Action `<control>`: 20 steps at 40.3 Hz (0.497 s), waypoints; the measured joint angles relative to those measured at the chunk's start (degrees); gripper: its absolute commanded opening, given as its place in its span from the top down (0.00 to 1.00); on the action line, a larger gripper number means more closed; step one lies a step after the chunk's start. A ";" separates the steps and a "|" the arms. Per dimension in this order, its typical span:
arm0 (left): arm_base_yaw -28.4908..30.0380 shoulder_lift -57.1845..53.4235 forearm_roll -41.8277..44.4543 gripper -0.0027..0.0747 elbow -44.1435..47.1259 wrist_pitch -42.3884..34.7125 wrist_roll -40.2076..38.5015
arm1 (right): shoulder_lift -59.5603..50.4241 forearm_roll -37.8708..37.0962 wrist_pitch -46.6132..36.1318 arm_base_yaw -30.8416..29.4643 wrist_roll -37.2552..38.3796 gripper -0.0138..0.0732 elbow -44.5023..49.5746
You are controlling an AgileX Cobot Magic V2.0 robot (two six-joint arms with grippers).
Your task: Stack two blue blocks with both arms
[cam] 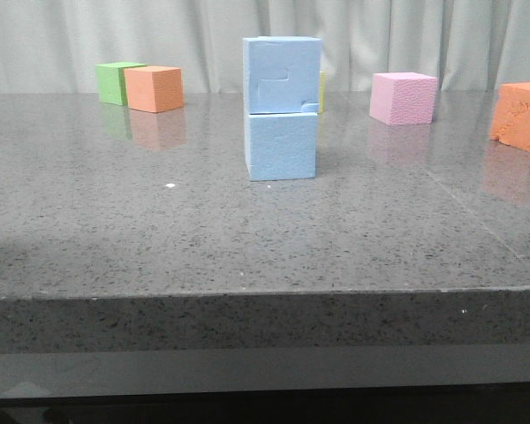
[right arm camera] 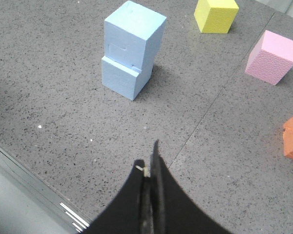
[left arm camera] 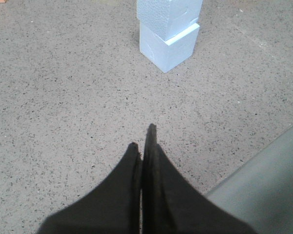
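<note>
Two light blue blocks stand stacked near the table's middle. The upper blue block (cam: 282, 75) carries a faint rectangular imprint and sits slightly askew on the lower blue block (cam: 282, 146). The stack also shows in the left wrist view (left arm camera: 168, 29) and the right wrist view (right arm camera: 132, 48). My left gripper (left arm camera: 142, 139) is shut, empty, and well back from the stack near the table edge. My right gripper (right arm camera: 149, 158) is shut too, with nothing in it, also apart from the stack. Neither arm shows in the front view.
A pink cube (cam: 404, 97) stands right of the stack, a yellow cube (right arm camera: 216, 14) behind it. An orange cube (cam: 155, 88) and a green cube (cam: 117, 82) stand at the back left. A rough orange block (cam: 521, 117) sits at the right edge.
</note>
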 measured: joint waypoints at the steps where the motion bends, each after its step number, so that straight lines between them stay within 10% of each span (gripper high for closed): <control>1: 0.00 0.00 0.00 0.99 0.00 0.00 0.00 | 0.00 0.00 0.00 0.00 0.00 0.92 0.00; 20: 7.07 -12.93 0.00 0.99 12.42 -3.42 0.00 | 0.00 0.25 0.00 0.00 0.00 0.92 0.00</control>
